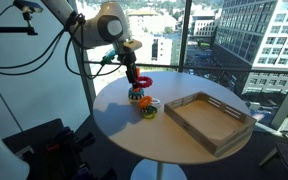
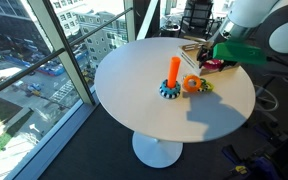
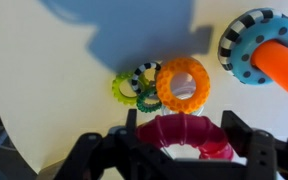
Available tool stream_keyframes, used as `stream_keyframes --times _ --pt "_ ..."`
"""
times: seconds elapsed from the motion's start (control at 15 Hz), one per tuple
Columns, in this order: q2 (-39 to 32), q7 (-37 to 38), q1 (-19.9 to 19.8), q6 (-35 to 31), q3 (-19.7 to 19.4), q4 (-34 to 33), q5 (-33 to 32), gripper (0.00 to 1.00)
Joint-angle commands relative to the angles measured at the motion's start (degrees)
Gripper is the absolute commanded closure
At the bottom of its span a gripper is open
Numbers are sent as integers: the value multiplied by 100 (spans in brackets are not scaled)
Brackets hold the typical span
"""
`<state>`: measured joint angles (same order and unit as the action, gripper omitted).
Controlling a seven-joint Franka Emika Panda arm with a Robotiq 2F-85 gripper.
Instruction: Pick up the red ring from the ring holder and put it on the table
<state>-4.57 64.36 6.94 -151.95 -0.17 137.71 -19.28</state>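
My gripper [image 3: 184,150] is shut on the red ring [image 3: 189,133], held between both fingers above the white table [image 3: 54,90]. It also shows in both exterior views, where the red ring [image 1: 143,80] [image 2: 214,66] hangs in the gripper [image 1: 136,76] [image 2: 210,62], clear of the peg. The ring holder [image 3: 280,62] is an orange peg with a blue dotted ring at its foot; it stands on the table [image 1: 124,130] [image 2: 154,115] beside the gripper, and shows in both exterior views [image 1: 136,96] [image 2: 173,72].
An orange ring [image 3: 183,83] lies on the table with small yellow-green [image 3: 122,90], green [image 3: 147,98] and black-white rings, just below the gripper. A wooden tray [image 1: 210,121] stands on the far side of the table. Windows surround the table.
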Motion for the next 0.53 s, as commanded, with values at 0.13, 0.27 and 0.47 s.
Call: stream_keyframes --times 0.13,0.27,0.47 --pt "-380 -257 -114 114 -24 64 224 41" --pt "-554 -246 -89 143 -67 42 207 41" --pt "-757 -242 -30 216 -122 28 180 41"
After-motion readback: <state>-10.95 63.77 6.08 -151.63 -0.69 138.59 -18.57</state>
